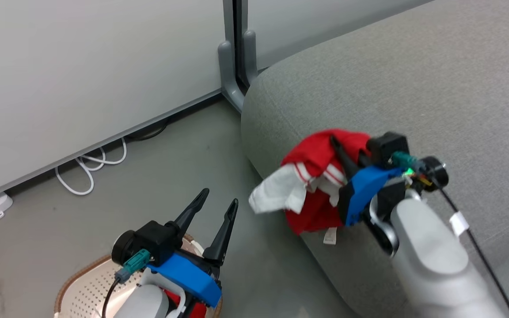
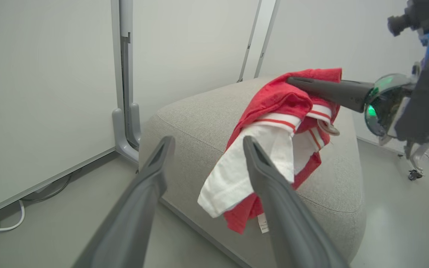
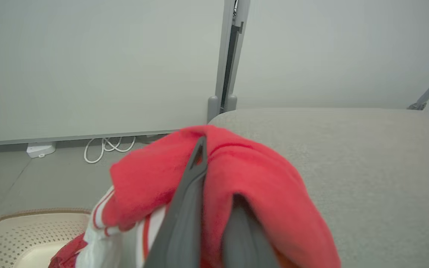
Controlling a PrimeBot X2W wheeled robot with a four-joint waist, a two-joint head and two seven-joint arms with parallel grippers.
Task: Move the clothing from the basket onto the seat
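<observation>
- Looking first at the basket (image 1: 74, 273), we are seeing it sitting on the floor (image 1: 170, 145), off the seat's (image 1: 413, 88) rounded end and lower than its top.
- Its cream perforated wall and brown woven-look rim are showing, and a red garment (image 1: 196, 310) is lying inside, mostly hidden behind our left arm.
- We are pinching the other red garment (image 1: 316, 157) with our right gripper (image 1: 339, 150), whose two dark fingers are pressing together with cloth bunched over and around them.
- That garment is hanging at the seat's rounded end, its upper folds over the grey top and its lower part drooping down the cushion's side toward the floor.
- Whether the cloth is resting on the seat or only brushing it, we cannot tell.
- The held garment is showing soft red fabric, white trim bands crossed by thin red stripes, and a plain white panel (image 1: 276, 190) flapping out away from the seat.
- A small white label (image 1: 329, 236) is dangling from its lowest red edge, against the seat's side.
- We are keeping our left gripper (image 1: 220, 196) spread wide with nothing between its fingers, hovering over the basket and apart from the seat.
- White cables (image 1: 91, 172) are looping along the wall's foot, well away from the seat.
</observation>
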